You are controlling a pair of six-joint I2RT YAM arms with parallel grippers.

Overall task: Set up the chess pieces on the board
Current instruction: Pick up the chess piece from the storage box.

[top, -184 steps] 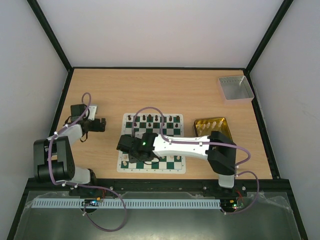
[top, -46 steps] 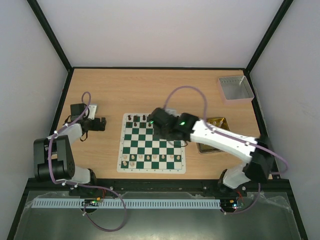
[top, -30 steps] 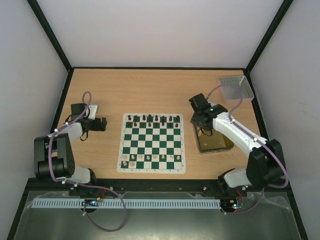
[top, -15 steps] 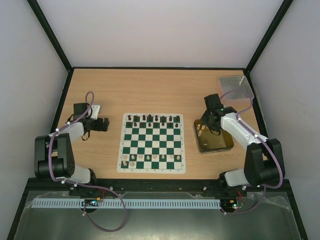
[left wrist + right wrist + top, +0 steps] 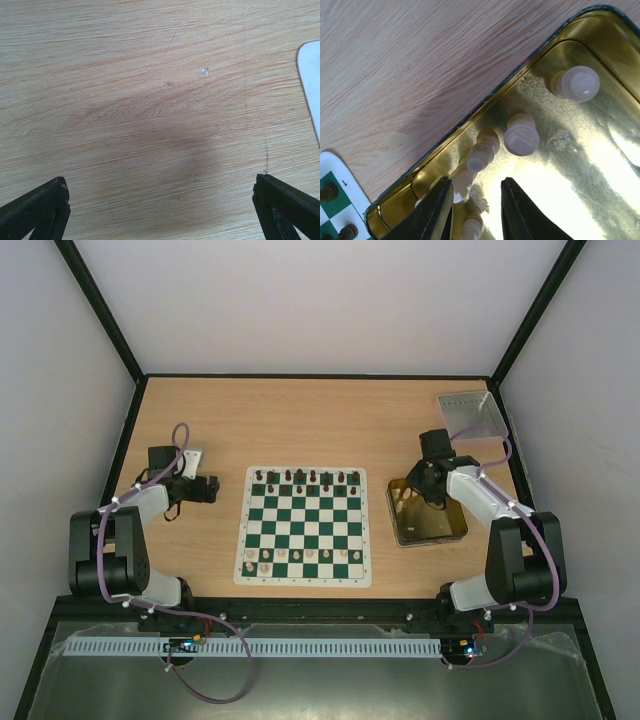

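Now, the board (image 5: pixel 304 525) lies mid-table, the gold tin (image 5: pixel 430 540) to its right. Over there the left gripper (image 5: pixel 160 180) gapes wide, idle. And the right gripper (image 5: pixel 476 181) hangs over the tin, jaws narrowly apart, empty. Those cream pieces (image 5: pixel 521 136) huddle close, so closing could pinch two or knock one aside.

Bright overhead light; soft shadow on the tabletop (image 5: pixel 150 145); glare inside the gold tin (image 5: pixel 600 165); chess pieces (image 5: pixel 521 137) slightly blurred.
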